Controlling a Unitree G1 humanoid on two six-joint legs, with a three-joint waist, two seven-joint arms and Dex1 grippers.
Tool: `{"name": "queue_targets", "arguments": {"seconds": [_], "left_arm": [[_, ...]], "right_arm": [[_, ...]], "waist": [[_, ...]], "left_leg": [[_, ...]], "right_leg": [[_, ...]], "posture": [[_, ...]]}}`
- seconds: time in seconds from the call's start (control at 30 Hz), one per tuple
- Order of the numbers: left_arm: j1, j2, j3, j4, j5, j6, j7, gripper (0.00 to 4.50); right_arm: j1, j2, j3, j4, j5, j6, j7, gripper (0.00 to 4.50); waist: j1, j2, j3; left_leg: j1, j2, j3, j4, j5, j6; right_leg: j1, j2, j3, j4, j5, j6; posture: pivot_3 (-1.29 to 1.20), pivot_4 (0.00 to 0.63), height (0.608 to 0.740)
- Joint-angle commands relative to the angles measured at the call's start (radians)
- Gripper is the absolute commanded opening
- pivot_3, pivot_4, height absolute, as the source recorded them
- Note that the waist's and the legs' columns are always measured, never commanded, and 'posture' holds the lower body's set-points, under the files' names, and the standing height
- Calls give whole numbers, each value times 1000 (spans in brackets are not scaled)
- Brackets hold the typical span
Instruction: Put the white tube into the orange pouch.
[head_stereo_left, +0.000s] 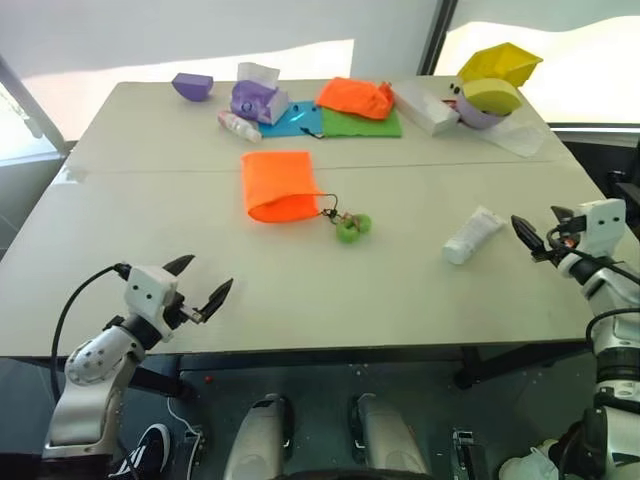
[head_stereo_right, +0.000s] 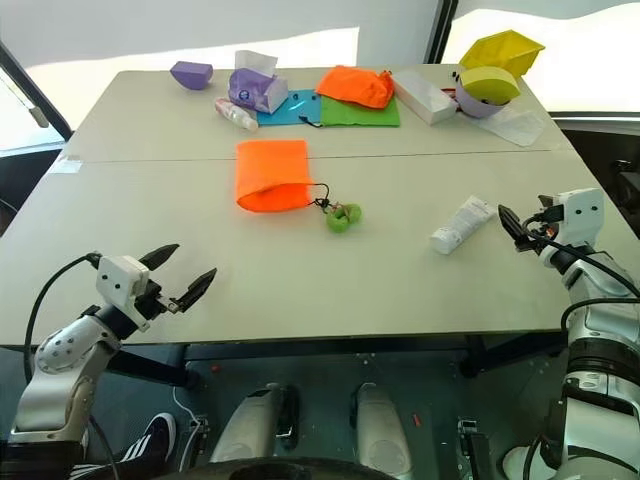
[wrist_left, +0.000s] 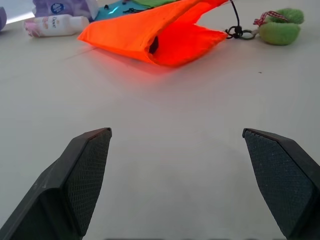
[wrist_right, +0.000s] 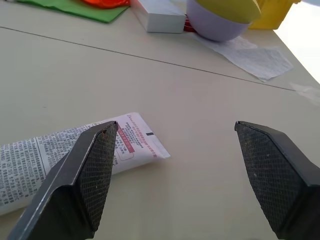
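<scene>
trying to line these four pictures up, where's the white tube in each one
Left eye view: white tube lies right of centre on the table, just left of the right hand.
Right eye view: same spot, right of centre.
Left wrist view: not in it.
Right wrist view: lower left, its middle behind one finger.
Shared landmark: the purple bowl with yellow lid, beyond the tube in both eye views and the right wrist view.

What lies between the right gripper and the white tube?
Nothing: bare tabletop separates the right gripper from the white tube, seen in the left eye view.

White tube (head_stereo_left: 472, 236) lies right of orange pouch (head_stereo_left: 277, 185) (flat).
</scene>
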Motion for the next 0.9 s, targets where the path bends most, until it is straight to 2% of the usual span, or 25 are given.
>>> {"name": "queue_targets", "arguments": {"seconds": [0.03, 0.9], "left_arm": [[-7, -4, -5, -10, 10, -28, 2, 4500], [-26, -8, -8, 20, 29, -42, 3, 4500]], "right_arm": [[5, -13, -28, -13, 8, -21, -6, 3900], [13, 12, -6, -46, 10, -13, 3, 3900]], "waist": [[0, 0, 0], [1, 0, 0]], "left_leg": [[0, 0, 0, 0, 0, 0], [0, 1, 1, 1, 0, 0]], "right_leg": [[0, 0, 0, 0, 0, 0], [0, 1, 0, 0, 0, 0]], "posture": [[0, 150, 740], [0, 150, 740]]}}
